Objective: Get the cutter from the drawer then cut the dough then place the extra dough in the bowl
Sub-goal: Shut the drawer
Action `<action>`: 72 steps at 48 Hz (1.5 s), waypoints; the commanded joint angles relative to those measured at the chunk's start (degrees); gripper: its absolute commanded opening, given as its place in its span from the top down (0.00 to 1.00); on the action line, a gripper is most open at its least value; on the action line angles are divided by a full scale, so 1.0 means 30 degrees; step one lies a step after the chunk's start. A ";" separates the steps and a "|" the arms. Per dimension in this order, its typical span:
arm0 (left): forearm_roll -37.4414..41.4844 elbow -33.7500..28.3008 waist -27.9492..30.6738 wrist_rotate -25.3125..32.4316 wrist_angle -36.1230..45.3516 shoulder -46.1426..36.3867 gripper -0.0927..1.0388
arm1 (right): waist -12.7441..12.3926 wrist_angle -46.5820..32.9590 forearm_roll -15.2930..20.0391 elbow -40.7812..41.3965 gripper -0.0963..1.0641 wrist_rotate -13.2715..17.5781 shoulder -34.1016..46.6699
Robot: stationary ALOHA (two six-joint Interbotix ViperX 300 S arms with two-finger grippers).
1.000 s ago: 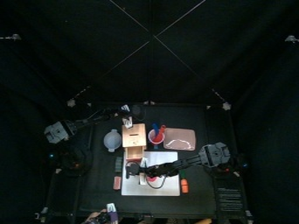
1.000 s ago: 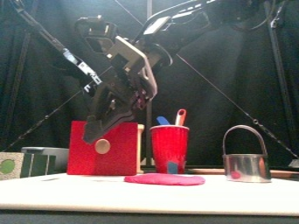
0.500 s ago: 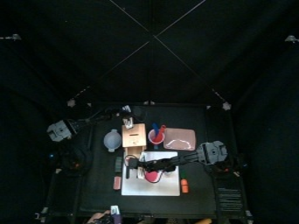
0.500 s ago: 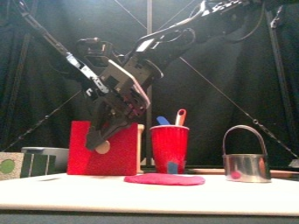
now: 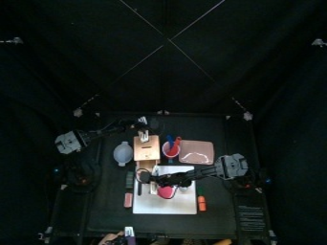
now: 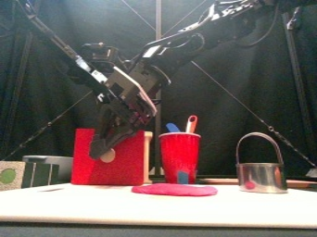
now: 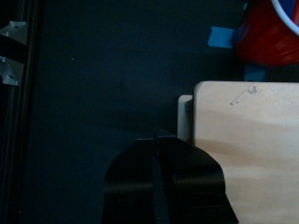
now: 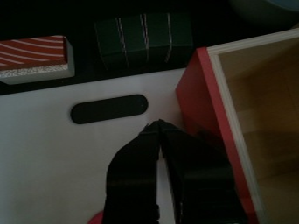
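Observation:
The wooden box (image 5: 147, 145) stands mid-table, its red drawer front (image 6: 109, 159) facing forward. My right gripper (image 5: 144, 175) reaches across the white board (image 5: 179, 174) and hangs shut, holding nothing, just before that red front (image 8: 205, 96); the front view also shows this gripper (image 6: 107, 142). My left gripper (image 7: 163, 140) is shut and holds nothing beside the box's top edge (image 7: 246, 131), behind the box (image 5: 138, 134). The metal cutter (image 6: 260, 167) stands on the white board at the right (image 5: 196, 151). Flat pink dough (image 6: 173, 191) lies on the board (image 5: 166, 190).
A red cup (image 6: 180, 157) with two toy knives stands right of the box. The blue-grey bowl (image 5: 121, 153) sits left of it. A dark sushi roll (image 8: 140, 39) and a red striped toy (image 8: 35, 54) lie off the board's left end. A small orange toy (image 5: 201, 203) lies at front right.
My right gripper has dipped a little lower beside the red drawer front. The left arm shifted only slightly.

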 commanded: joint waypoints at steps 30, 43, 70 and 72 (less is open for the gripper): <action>-0.0146 -0.0820 -0.0645 0.0029 -0.0088 -0.0205 0.58 | -0.1465 0.0000 -0.0117 -0.0674 0.81 -0.0029 -0.0293; -0.0146 -0.0908 -0.0703 0.0029 -0.0176 -0.0146 0.58 | -0.2051 0.0000 -0.0615 -0.0703 0.81 0.0000 -0.0205; 0.0000 -0.1113 -0.0674 0.0059 -0.0176 0.0176 0.59 | -0.3252 0.0000 -0.1143 -0.1025 0.81 0.0000 0.0176; 0.0000 -0.1113 -0.0703 0.0059 -0.0176 0.0176 0.59 | -0.3311 0.0000 -0.1143 -0.1055 0.81 0.0000 0.0205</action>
